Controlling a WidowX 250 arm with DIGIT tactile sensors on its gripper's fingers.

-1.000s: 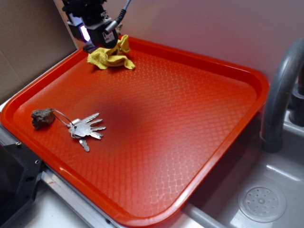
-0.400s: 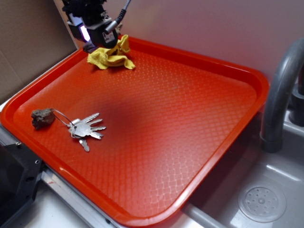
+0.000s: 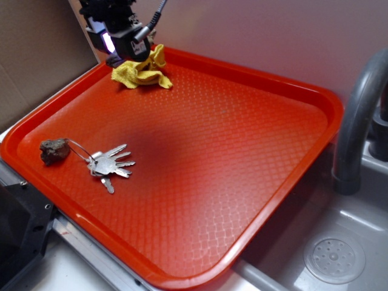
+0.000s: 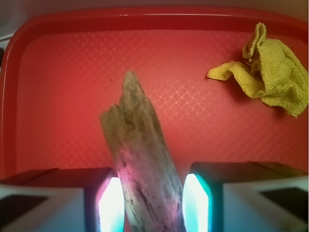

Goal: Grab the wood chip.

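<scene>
Hold step: claw [image 4: 148, 203] sits at the tray's [image 3: 267, 200] far left corner by the yellow cloth [image 3: 140, 73], narrow, pads flanking the wood chip [image 4: 140, 164]; chip gripped and lifted. Next, likely keep holding the chip still. Keys [image 3: 108, 165] at left edge irrelevant.

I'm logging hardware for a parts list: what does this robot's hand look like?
The hand has two blocky dark fingers with pale pads on their inner faces, glowing white to teal. From the exterior view the housing is black, lit purple-white, and a grey cable runs off its top.
</scene>
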